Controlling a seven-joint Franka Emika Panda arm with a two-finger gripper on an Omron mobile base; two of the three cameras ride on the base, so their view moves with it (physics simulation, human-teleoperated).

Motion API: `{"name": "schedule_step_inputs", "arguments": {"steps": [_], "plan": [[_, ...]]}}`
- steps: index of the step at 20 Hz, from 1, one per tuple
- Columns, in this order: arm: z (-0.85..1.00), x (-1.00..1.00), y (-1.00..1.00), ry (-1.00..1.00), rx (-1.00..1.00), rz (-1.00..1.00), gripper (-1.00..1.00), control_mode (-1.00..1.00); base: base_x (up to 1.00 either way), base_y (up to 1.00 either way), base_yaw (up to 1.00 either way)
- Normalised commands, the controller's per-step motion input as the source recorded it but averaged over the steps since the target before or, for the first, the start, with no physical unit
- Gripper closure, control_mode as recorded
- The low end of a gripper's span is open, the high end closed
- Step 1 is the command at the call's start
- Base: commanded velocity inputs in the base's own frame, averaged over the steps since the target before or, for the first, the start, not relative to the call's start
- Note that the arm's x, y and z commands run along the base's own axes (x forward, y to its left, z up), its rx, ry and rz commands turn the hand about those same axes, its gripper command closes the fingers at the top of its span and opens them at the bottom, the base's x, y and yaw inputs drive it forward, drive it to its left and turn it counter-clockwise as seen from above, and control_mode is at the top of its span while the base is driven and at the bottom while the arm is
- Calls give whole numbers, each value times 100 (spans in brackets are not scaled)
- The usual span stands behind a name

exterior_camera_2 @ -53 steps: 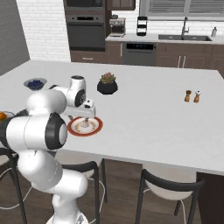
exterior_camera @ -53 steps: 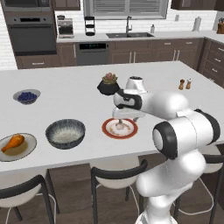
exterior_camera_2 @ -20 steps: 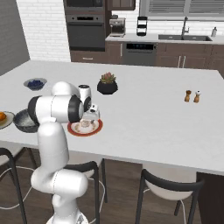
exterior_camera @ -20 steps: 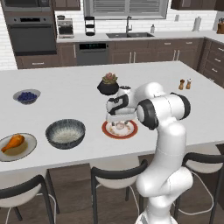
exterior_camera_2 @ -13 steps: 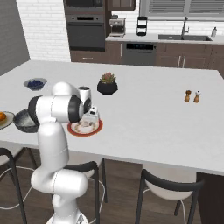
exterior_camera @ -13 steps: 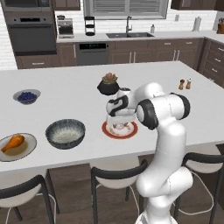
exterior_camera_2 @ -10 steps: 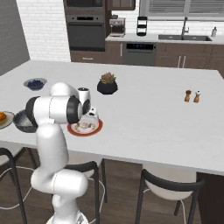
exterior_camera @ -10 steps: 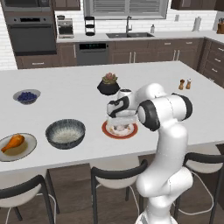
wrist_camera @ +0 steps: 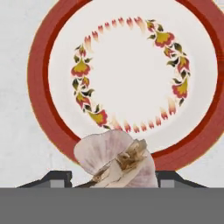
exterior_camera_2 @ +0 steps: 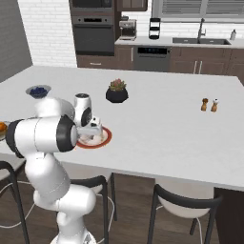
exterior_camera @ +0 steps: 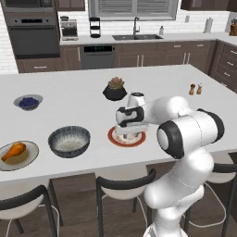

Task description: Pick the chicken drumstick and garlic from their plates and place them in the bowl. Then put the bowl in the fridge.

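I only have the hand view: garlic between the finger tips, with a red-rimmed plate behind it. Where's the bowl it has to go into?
Observer: In the left base view the bowl stands on the island, left of the garlic and its red-rimmed plate, apart from them.
Operator: Anything in it already?
Observer: No, its speckled inside is bare.
Operator: And the drumstick?
Observer: The chicken drumstick lies on its beige plate, further left, near the island's front edge.

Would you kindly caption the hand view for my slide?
Fingers closed on the garlic above the red-rimmed plate.
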Motion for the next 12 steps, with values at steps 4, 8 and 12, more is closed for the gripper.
{"name": "schedule_step_inputs", "arguments": {"steps": [4, 8, 12], "plan": [[100, -55, 32, 9, 0, 0, 100, -100, 0, 0, 0], [89, -28, 55, 11, 1, 0, 100, -100, 0, 0, 0], [41, -3, 69, 5, 5, 1, 100, -100, 0, 0, 0]]}}
